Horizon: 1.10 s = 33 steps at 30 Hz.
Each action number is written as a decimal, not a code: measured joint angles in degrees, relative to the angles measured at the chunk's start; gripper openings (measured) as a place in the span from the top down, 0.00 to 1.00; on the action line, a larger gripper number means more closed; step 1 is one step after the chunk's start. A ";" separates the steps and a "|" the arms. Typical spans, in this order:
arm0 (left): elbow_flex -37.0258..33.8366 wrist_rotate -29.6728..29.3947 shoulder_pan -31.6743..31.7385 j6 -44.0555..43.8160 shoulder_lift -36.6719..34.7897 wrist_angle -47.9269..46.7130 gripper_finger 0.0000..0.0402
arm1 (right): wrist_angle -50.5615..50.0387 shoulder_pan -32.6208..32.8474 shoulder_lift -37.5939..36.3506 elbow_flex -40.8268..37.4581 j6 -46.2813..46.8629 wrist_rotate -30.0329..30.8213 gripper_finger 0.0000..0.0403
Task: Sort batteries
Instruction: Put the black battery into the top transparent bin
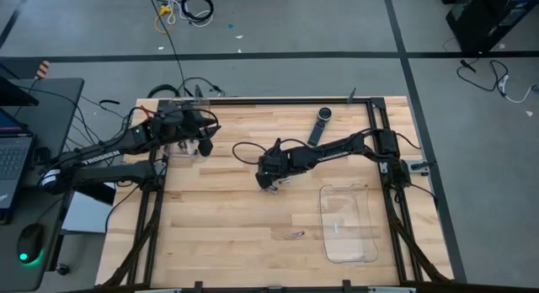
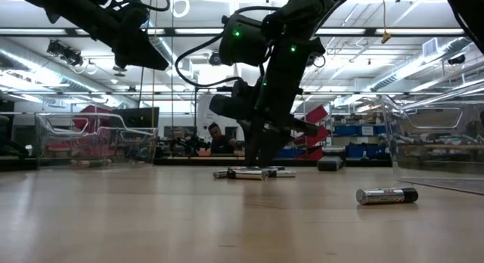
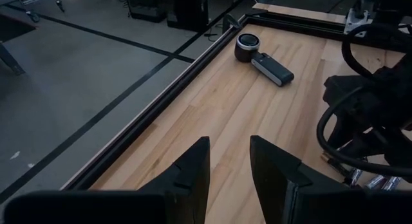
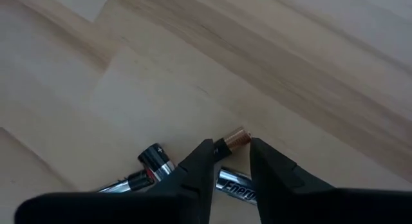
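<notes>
The high view looks straight down on the whole wooden table from well above. The low view sits at tabletop level, facing across it into the room. The left wrist view looks obliquely along the table's edge. The right wrist view looks down, close to the batteries, also shown in the low view.

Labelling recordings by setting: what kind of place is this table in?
Probably a robotics lab or workshop: a wooden bench on grey floor marked with black tape lines, cables lying loose, long ceiling strip lights and storage shelving behind.
</notes>
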 joint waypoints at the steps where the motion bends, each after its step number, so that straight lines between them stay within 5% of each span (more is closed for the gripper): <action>1: 0.00 -0.02 0.00 0.00 0.00 0.00 0.72 | 0.01 0.00 0.00 0.00 -0.01 0.09 0.78; 18: 0.00 -0.02 -0.02 -0.02 0.00 -0.02 0.72 | 10.91 -0.79 0.17 -4.27 -4.23 2.28 0.79; 33: 0.00 0.00 -0.02 -0.02 0.00 -0.02 0.72 | 10.92 -1.09 0.11 -5.21 -6.18 3.14 0.81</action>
